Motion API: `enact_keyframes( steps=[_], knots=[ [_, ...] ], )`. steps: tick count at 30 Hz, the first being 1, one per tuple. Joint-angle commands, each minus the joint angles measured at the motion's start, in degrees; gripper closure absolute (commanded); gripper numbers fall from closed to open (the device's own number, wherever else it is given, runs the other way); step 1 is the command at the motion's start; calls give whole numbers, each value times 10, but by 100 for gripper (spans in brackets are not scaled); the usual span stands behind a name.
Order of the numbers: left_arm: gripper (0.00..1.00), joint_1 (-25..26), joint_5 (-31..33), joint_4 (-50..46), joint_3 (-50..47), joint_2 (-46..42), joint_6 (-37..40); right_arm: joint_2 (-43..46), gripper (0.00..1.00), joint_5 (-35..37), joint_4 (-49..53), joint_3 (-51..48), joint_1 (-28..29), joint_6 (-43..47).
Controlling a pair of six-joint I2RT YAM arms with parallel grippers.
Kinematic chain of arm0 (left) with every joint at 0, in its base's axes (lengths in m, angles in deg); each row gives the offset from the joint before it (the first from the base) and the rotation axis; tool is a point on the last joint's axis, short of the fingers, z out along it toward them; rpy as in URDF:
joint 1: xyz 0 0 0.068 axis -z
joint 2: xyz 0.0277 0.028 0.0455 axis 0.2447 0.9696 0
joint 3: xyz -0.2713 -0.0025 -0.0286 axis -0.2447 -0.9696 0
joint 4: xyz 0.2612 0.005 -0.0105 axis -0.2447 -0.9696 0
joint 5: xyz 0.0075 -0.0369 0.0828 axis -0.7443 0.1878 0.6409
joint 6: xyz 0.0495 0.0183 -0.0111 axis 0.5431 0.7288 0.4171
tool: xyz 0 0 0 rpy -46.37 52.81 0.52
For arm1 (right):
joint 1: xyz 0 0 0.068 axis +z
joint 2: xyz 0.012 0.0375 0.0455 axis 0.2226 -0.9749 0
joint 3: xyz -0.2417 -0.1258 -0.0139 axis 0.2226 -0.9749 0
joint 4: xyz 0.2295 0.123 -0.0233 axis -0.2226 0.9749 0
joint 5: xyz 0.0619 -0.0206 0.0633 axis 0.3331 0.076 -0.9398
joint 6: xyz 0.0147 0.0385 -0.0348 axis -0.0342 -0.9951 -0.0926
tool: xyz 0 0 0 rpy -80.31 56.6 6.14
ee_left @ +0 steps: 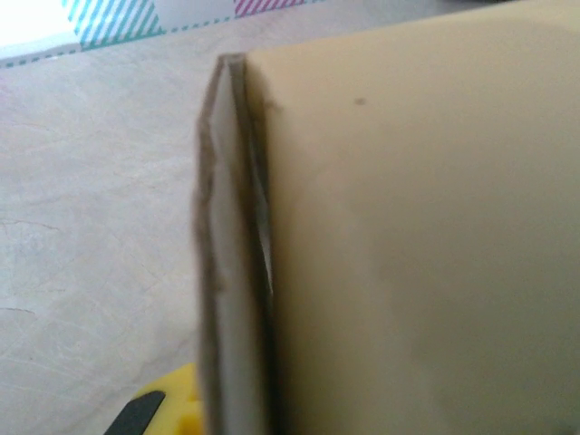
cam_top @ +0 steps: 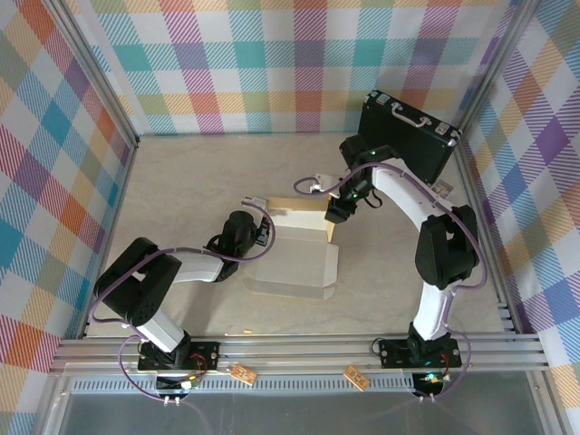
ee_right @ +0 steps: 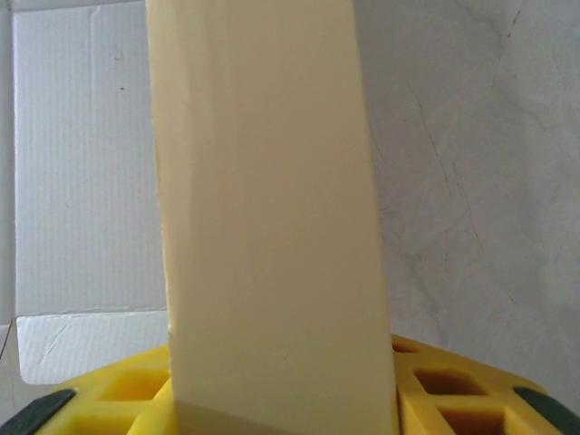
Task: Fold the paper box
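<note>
Gripping adjoining walls of the empty paper box (cam_top: 294, 258): left hand (cam_top: 249, 237), right hand (cam_top: 333, 216).

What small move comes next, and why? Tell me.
Probably open the right gripper to let go of the far flap. The left gripper looks shut on a doubled edge, the right gripper holds the far flap upright, and the base lies flat.

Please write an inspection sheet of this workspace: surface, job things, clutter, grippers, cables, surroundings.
Surface: pale table, faintly creased.
Job's things: paper box partly folded, white inside up, tan flaps raised.
Clutter: black briefcase leaning at the far right corner.
Grippers: left gripper shut on the box's left wall; right gripper holds a tan flap.
Cables: purple cables looped along both arms.
Surroundings: plaid walls, aluminium frame.
</note>
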Motion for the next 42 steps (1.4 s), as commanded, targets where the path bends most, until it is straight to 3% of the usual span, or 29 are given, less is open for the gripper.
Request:
enact_keyframes(
  steps=[1, 6, 11, 12, 13, 17, 21, 27, 31, 34, 39, 42],
  knots=[
    [100, 1, 24, 11, -4, -10, 3, 33, 57, -30, -1, -17, 5, -21],
    [100, 2, -17, 20, -13, -16, 12, 63, 51, -55, -48, -52, 4, -35],
    [100, 2, -31, 25, -18, -14, 34, 77, 37, -63, -79, -57, 4, -53],
    [100, 2, -32, 24, -17, -14, 33, 80, 28, -64, -85, -58, 4, -56],
    [100, 2, -36, 23, -15, -13, 33, 83, 1, -65, -93, -61, 4, -65],
    [100, 2, -36, 8, -4, -12, 30, 107, 1, -73, -118, -69, 4, -88],
    [100, 2, -33, 20, -8, -16, 22, 173, 1, -27, -238, -118, -2, -195],
    [100, 2, -21, 55, -16, -17, 22, 280, 1, -11, -421, -231, -50, -488],
    [100, 2, -46, 87, -24, -15, 45, 310, 1, -116, -472, -304, -61, -609],
    [100, 2, -59, 100, -31, -18, 53, 361, 1, -175, -535, -399, -61, -637],
    [100, 2, -97, 70, -23, -27, 55, 500, 1, -90, -590, -552, -62, -638],
    [100, 2, -121, 44, -22, -38, 66, 515, 1, -113, -602, -580, -61, -628]
  ],
)
